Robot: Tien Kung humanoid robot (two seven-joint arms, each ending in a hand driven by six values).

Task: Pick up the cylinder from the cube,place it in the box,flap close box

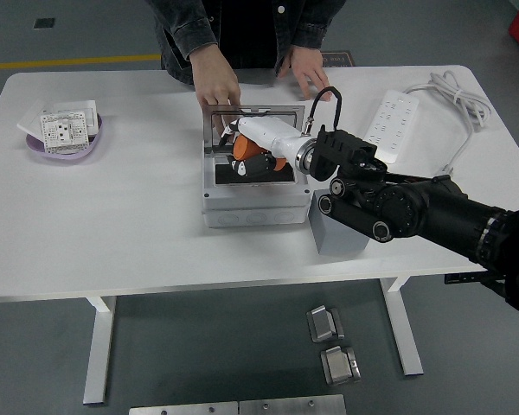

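Observation:
An open grey box [255, 210] stands mid-table, its lid [253, 112] raised at the far side. My right hand [249, 162] reaches from the right into the box, its white palm over the opening. The black fingers have opened and let go of an orange cylinder [251, 150], low inside the box. A grey cube [336, 232] stands just right of the box, under my forearm, with nothing on top of it. A person at the far side has one hand [218, 86] on the lid's left corner and the other hand [308, 79] flat on the table behind the box.
A purple dish [88, 149] with a white socket plate [62, 126] sits far left. A white power strip [393, 125] and its cable [457, 95] lie at the back right. Metal parts lie on the floor below the table.

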